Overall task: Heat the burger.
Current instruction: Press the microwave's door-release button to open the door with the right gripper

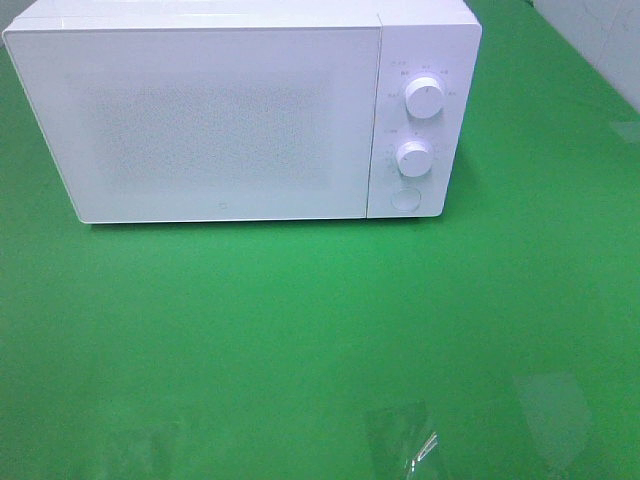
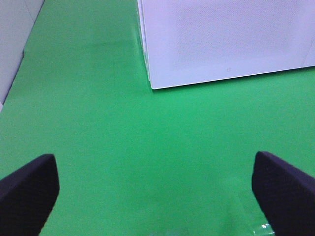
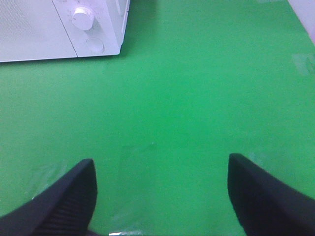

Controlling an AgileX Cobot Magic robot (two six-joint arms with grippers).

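As I looked down from both wrists, my left claw (image 2: 153, 164) stood wide apart over the green table (image 2: 98, 128) — its two dark fingers (image 2: 29, 194) were at the far edges of the view, and nothing was between them. My right claw (image 3: 161, 164) was apart as well, a little less wide, and it also held nothing. Under it the table had some clear shiny patches (image 3: 133, 157). The white microwave (image 1: 240, 15) stood at the back of the table with its door (image 1: 210, 125) closed. On its panel, at the right side in the high view, were two round dials (image 1: 425, 100), one above the other, and a round button (image 1: 404, 199) under them. The left claw faced the lower corner of the door and the right claw faced the panel end, both well apart from the microwave. The burger showed in none of the views — I could not tell where it was.
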